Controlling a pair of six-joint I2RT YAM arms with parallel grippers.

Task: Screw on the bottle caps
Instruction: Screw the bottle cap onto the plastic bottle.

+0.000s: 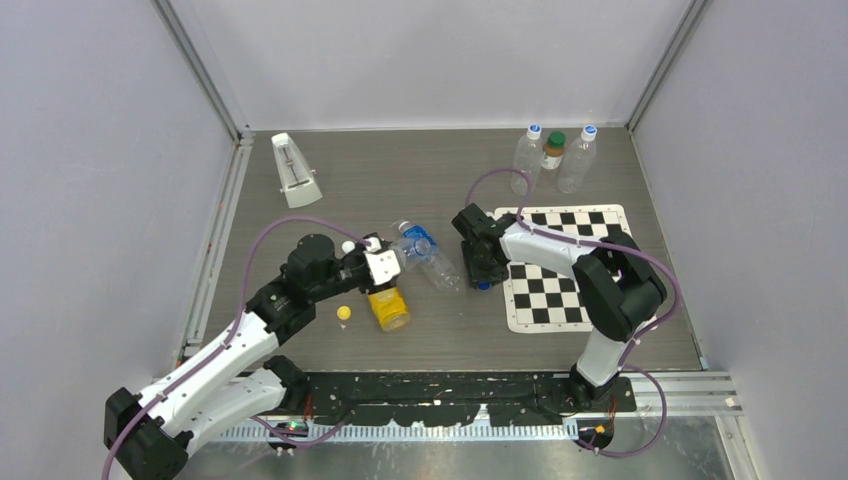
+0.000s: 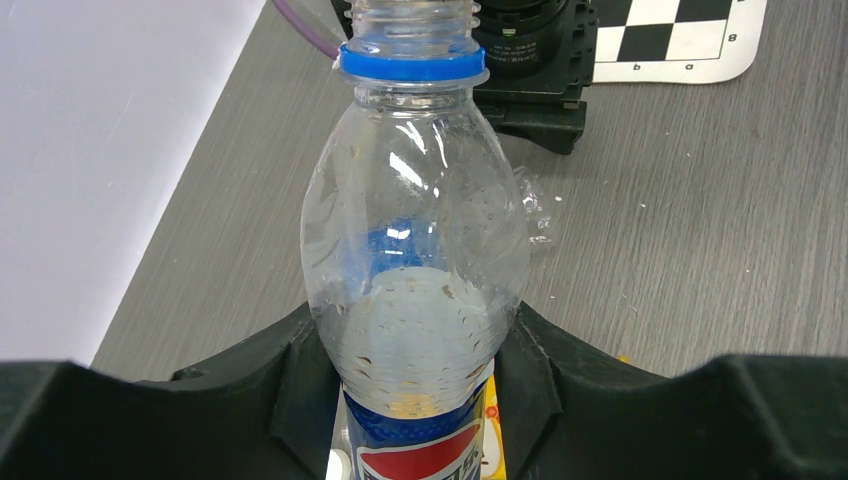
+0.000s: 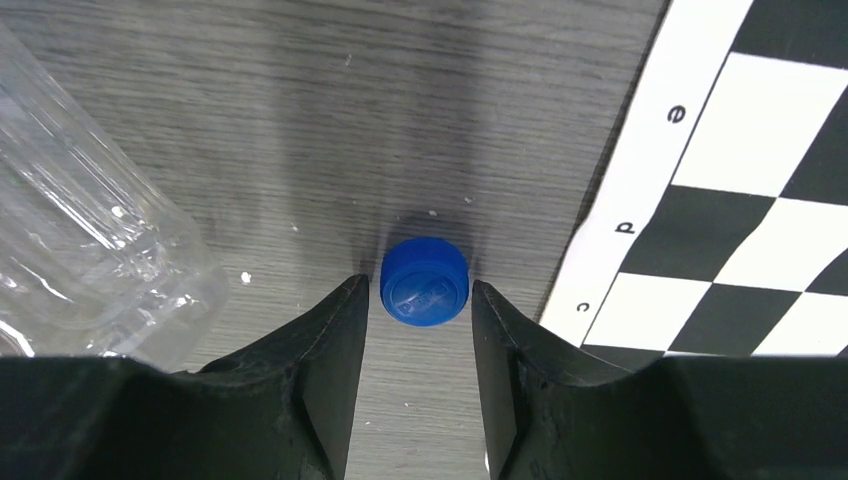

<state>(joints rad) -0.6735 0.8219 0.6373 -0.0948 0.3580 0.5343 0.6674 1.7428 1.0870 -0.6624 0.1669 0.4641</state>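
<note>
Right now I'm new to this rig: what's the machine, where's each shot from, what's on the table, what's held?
It is two robot arms bolted at the near edge of a table. The wide picture comes from a fixed camera above and behind them; the other two come from a camera on each wrist. The left end effector clamps a clear Pepsi bottle, uncapped. The right end effector is open, its fingers either side of the blue cap, which lies beside a checkerboard mat. Also there: a yellow cap, a white cap, a yellow bottle, three capped bottles at the back, and a white wedge-shaped object.
</note>
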